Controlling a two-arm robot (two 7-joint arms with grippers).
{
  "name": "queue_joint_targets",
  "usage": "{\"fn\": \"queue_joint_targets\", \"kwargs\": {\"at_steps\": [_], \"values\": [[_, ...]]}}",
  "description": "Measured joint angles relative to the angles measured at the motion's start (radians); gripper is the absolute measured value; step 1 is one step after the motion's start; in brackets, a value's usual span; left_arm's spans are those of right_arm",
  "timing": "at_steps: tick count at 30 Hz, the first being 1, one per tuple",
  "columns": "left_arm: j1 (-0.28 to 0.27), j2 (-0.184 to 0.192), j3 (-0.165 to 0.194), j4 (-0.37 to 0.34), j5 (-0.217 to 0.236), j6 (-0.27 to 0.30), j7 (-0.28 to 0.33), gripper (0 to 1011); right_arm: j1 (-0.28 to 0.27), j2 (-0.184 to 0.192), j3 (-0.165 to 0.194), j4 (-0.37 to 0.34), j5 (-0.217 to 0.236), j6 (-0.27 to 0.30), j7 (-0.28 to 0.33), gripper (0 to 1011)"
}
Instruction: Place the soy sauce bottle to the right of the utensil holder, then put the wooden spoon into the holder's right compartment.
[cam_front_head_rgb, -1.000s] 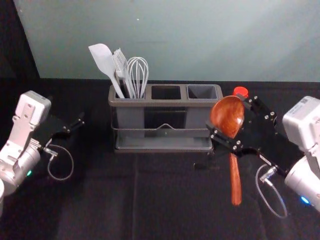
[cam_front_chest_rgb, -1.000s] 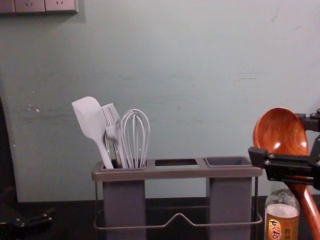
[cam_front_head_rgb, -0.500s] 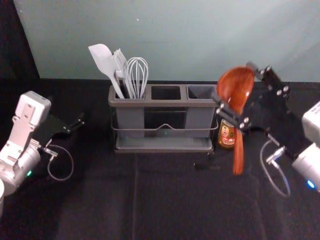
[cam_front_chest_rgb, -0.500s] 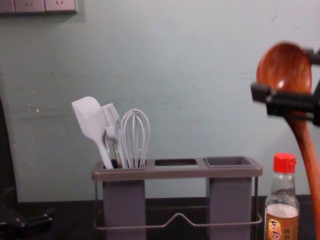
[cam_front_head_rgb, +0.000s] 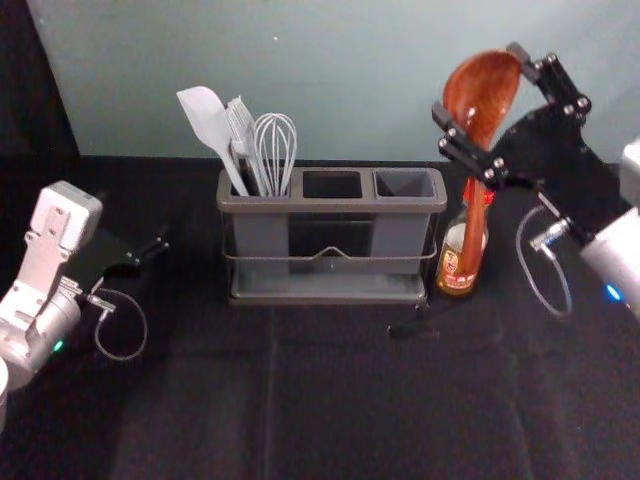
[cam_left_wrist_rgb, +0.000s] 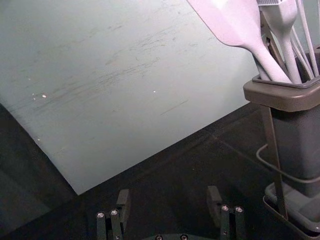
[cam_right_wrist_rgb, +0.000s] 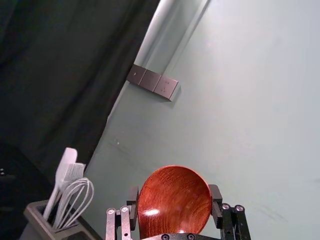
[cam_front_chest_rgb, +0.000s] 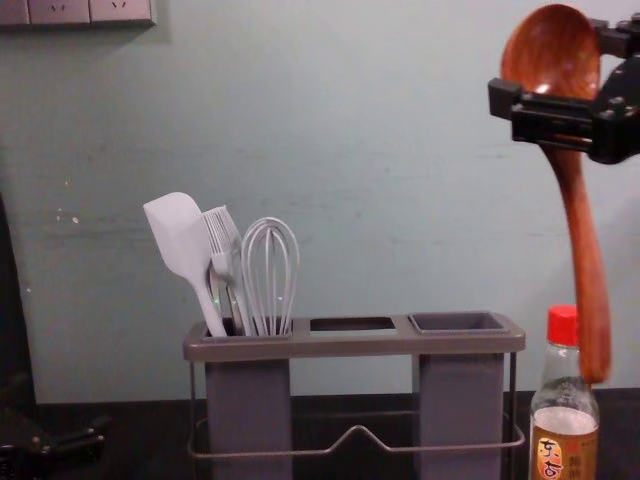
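Wooden spoon: raised right of utensil holder, bowl up, handle slanting down in front of bottle. Right gripper, same side: 2 fingers grasping bowl. Left gripper parked left of holder, fingers released, apart. Soy sauce bottle: upright, just right of holder. Whisk in holder's left compartment, 1 of 3.

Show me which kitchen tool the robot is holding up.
The reddish-brown wooden spoon, raised in the right gripper. The pale spatula, brush and whisk stand together in the left compartment of the utensil holder.
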Motion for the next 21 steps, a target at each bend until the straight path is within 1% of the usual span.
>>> {"fn": "queue_joint_targets", "kwargs": {"at_steps": [2,4,7,8,11,14,17,21], "values": [[0.000,0.000,0.000,0.000,0.000,0.000,0.000,1005,0.035,-0.007,-0.010,0.031,0.002,0.000,0.008,856],[0.000,0.000,0.000,0.000,0.000,0.000,0.000,1005,0.057,-0.011,-0.017,0.052,0.002,-0.002,0.010,856],[0.000,0.000,0.000,0.000,0.000,0.000,0.000,1005,0.107,-0.020,-0.035,0.101,0.002,-0.014,0.017,856],[0.000,0.000,0.000,0.000,0.000,0.000,0.000,1005,0.107,-0.020,-0.035,0.101,0.002,-0.014,0.017,856],[0.000,0.000,0.000,0.000,0.000,0.000,0.000,1005,0.155,-0.024,-0.051,0.153,-0.001,-0.049,0.026,856],[0.000,0.000,0.000,0.000,0.000,0.000,0.000,1005,0.189,-0.026,-0.065,0.190,-0.003,-0.081,0.033,856],[0.000,0.000,0.000,0.000,0.000,0.000,0.000,1005,0.214,-0.030,-0.074,0.215,-0.005,-0.097,0.038,856],[0.000,0.000,0.000,0.000,0.000,0.000,0.000,1005,0.265,-0.041,-0.093,0.267,-0.014,-0.115,0.040,856]]}}
